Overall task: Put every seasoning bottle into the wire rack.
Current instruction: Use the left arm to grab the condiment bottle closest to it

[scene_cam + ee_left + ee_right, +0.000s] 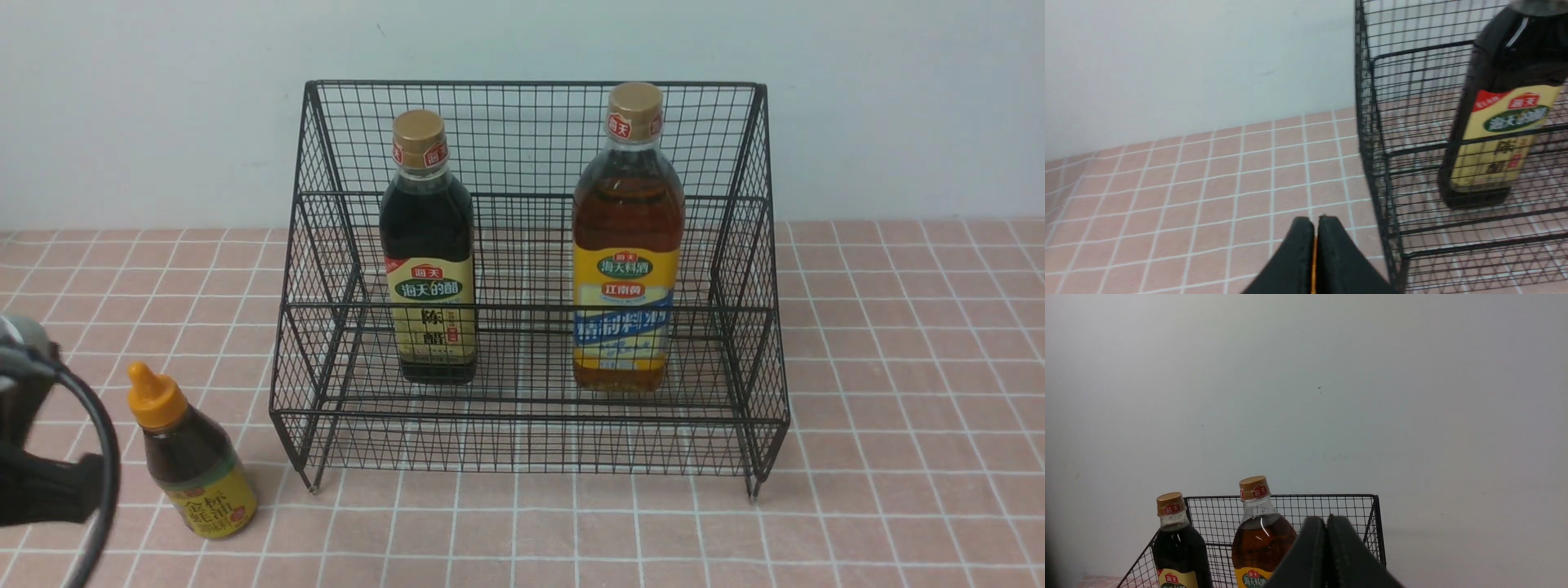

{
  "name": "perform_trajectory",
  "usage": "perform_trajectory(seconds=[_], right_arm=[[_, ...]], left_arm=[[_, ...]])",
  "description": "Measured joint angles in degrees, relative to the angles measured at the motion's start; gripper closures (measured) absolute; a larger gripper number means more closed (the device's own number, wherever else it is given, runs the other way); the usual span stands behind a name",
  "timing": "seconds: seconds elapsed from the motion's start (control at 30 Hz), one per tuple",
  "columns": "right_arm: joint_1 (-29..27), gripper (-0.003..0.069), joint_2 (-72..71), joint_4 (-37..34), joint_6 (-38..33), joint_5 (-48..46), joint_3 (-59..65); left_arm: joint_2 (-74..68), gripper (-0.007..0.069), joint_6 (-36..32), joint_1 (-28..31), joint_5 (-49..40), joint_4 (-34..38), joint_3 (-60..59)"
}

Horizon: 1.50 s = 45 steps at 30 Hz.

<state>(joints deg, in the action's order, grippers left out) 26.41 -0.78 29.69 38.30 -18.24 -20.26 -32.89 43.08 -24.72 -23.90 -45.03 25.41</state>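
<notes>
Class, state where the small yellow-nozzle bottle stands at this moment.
In the front view the small bottle stands on the tiled table at the left, outside the rack, beside its front-left leg.

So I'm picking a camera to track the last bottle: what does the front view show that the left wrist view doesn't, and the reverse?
Only the front view: the small squeeze bottle, standing on the pink tiles outside the wire rack, off its left side, and the amber bottle upright inside it. Only the left wrist view: the left tool's tips pressed shut. Both: the dark bottle upright in the rack, the rack's left side, the tiles and the wall.
</notes>
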Motion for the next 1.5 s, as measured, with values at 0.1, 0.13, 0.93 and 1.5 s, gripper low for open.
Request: perform_trajectory(seconds=[0.1, 0.13, 0.93, 1.5], right_arm=[[0.0, 0.0673, 0.0, 0.0, 0.0, 0.0, 0.0], [0.0, 0.0673, 0.0, 0.0, 0.0, 0.0, 0.0], [0.0, 0.0673, 0.0, 0.0, 0.0, -0.3, 0.0], [0.0, 0.0673, 0.0, 0.0, 0.0, -0.4, 0.0]], left_arm=[[0.7, 0.0631, 5.6, 0.8, 3.5, -3.4, -2.7], [0.9, 0.0631, 7.7, 1.1, 4.2, -5.2, -3.1], [2.2, 0.0631, -50.5, 15.4, 39.8, 50.7, -14.1], [-12.9, 0.0216, -40.2, 18.8, 50.0, 50.4, -17.5]])
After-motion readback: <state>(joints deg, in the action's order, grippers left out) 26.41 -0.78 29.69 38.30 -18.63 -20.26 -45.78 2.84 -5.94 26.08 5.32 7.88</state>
